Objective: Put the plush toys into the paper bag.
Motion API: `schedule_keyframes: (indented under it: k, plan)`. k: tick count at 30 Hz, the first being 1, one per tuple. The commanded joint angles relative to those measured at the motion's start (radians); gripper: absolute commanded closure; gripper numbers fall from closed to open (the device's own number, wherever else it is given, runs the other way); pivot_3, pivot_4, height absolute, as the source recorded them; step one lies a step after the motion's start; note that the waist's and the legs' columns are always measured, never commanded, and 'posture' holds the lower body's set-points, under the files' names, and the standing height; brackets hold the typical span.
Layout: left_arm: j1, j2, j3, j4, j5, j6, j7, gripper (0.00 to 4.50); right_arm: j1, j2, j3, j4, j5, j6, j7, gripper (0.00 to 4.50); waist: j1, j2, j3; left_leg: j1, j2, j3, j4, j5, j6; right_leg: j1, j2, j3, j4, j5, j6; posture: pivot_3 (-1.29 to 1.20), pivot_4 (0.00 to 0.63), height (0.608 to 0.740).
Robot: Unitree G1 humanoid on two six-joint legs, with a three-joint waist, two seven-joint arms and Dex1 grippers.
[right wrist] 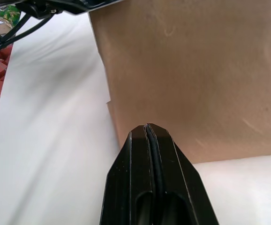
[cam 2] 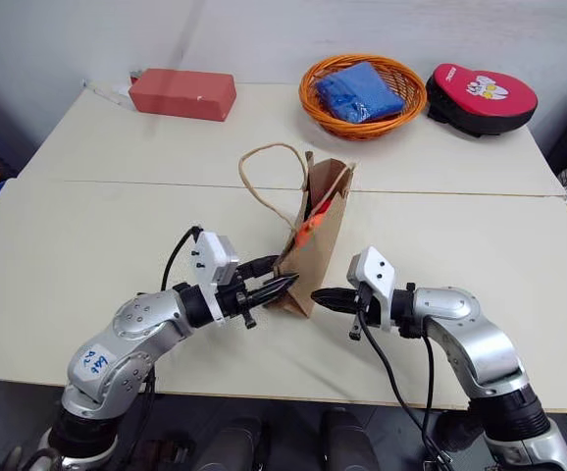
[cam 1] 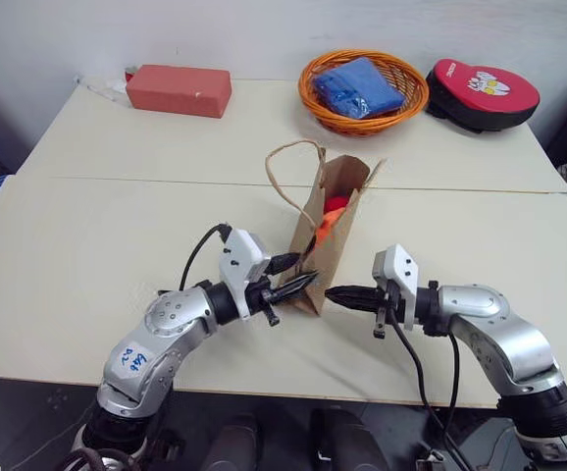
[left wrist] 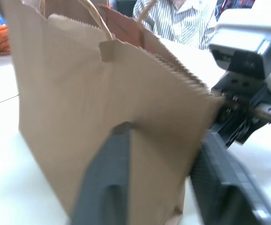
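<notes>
So the paper bag (cam 1: 331,231) is standing upright near the middle of the pale surface (cam 1: 87,245), mouth open at the top, with one twine handle (cam 1: 285,177) looping up and over toward the robot's left. Both plush toys are already down inside it: you can see the red one (cam 1: 335,205) peeking out near the top and the orange one (cam 1: 328,226) just under it along the open edge. The left pincer (cam 1: 298,275) is at the bag's upper near corner with its fingers a bit apart, one on each side of the paper edge, though I can't tell if it's really pinching it. The right pincer (cam 1: 333,293) has its fingers pressed flat together, holding nothing, tip pointed at the bag's side and sitting just beside it. Further back there's a red box (cam 1: 179,89), an orange basket (cam 1: 363,90) with a blue cloth bundle (cam 1: 359,86) in it, and a red-and-black pad (cam 1: 482,93).
</notes>
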Motion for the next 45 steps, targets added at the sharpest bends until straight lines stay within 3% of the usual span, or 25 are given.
schedule_keyframes:
  k: [1,3,8,19,24,29,35,38,45]
  plan:
    - [0.023,0.070,0.105,-0.040,-0.063,-0.044,-0.102,4.11,0.015,-0.025,-0.052,-0.045,0.027,-0.012,0.013,4.50,0.001,0.000,0.000,0.000,0.000,0.000,0.000,0.000,0.000,0.000,0.000,0.000,0.000,0.000,0.000,0.00,0.150,0.740]
    - [0.031,0.137,0.173,-0.017,-0.105,-0.065,-0.197,4.44,0.026,-0.038,-0.074,-0.056,0.043,-0.009,0.017,4.50,0.001,0.000,0.000,0.000,0.000,0.000,0.000,0.000,0.000,0.000,0.000,0.000,0.000,0.000,0.000,0.00,0.150,0.740]
    - [0.000,0.270,0.275,0.128,-0.158,-0.160,-0.443,4.44,0.088,-0.066,-0.166,-0.065,0.069,-0.039,0.027,4.50,0.003,0.000,0.000,0.000,0.000,0.000,0.000,0.000,0.000,0.000,0.000,0.000,-0.001,0.000,0.000,0.00,0.150,0.740]
    - [-0.309,0.330,0.206,0.731,-0.117,-0.406,-1.019,4.44,0.322,-0.187,-0.593,0.010,0.169,-0.267,0.244,4.50,-0.001,0.000,0.000,0.000,-0.001,0.000,0.000,-0.001,0.001,0.001,0.000,-0.002,-0.002,0.000,0.000,0.00,0.150,0.740]
    - [-0.433,0.300,0.152,0.934,-0.046,-0.487,-1.100,4.44,0.357,-0.184,-0.632,0.005,0.178,-0.291,0.258,4.50,-0.008,0.000,0.000,0.001,0.000,0.000,0.000,0.000,0.001,0.001,0.001,-0.001,0.001,0.000,0.000,0.00,0.150,0.740]
    - [-0.535,0.307,0.069,1.187,0.045,-0.706,-1.115,4.44,0.406,-0.159,-0.617,-0.030,0.187,-0.292,0.240,4.50,-0.004,0.000,0.000,0.000,0.000,0.001,0.001,0.000,0.001,0.001,0.000,-0.001,0.002,0.000,0.000,0.00,0.150,0.740]
    - [-0.565,0.302,0.073,1.227,0.033,-0.749,-1.115,4.44,0.414,-0.136,-0.593,-0.019,0.181,-0.314,0.234,4.50,0.000,0.000,0.000,0.000,0.000,0.000,0.001,0.000,0.001,0.000,0.000,-0.001,0.001,0.000,0.000,0.00,0.150,0.740]
    - [-0.549,0.310,0.098,1.189,0.018,-0.740,-1.114,3.86,0.399,-0.133,-0.574,-0.008,0.180,-0.317,0.233,4.50,-0.001,0.000,0.000,-0.001,0.000,0.000,0.001,0.000,0.001,0.000,0.000,-0.001,0.001,0.000,0.000,0.00,0.150,0.740]
    - [-0.457,0.358,0.147,1.065,0.009,-0.694,-1.055,1.68,0.357,-0.135,-0.544,0.042,0.174,-0.347,0.253,4.50,-0.005,0.000,0.000,-0.001,0.000,0.000,0.001,0.000,0.001,0.000,0.000,0.000,0.002,0.000,0.000,0.00,0.150,0.740]
